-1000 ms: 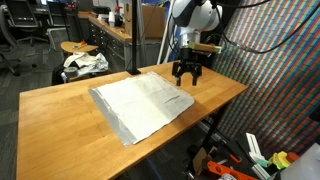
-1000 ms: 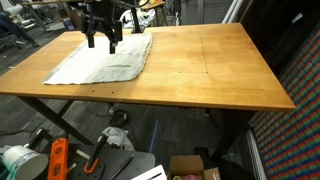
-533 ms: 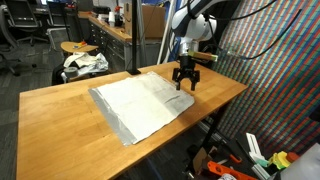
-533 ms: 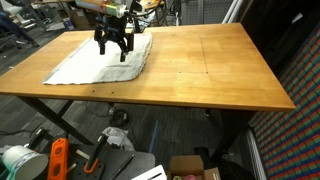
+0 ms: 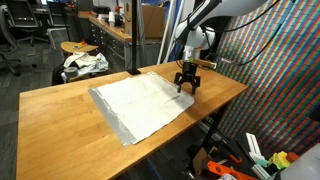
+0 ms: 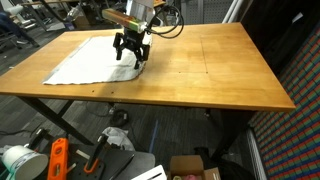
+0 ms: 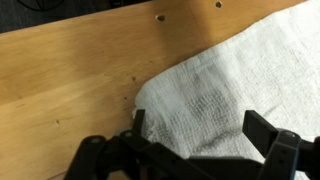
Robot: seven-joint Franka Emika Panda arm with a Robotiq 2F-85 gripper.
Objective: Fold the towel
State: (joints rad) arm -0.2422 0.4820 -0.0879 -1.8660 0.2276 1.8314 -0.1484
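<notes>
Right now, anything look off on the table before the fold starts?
Nothing stands out. The towel lies flat and unfolded on the wooden table, with only mild wrinkles and no tears or spills visible. The gripper is open, low over one towel corner, as the wrist view shows.

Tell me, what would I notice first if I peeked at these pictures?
A big white towel lies spread flat on a wooden table. The robot's black gripper hangs low over one corner of the towel, with its jaws open. Behind the table, in an exterior view, is a colourful patterned wall.
</notes>
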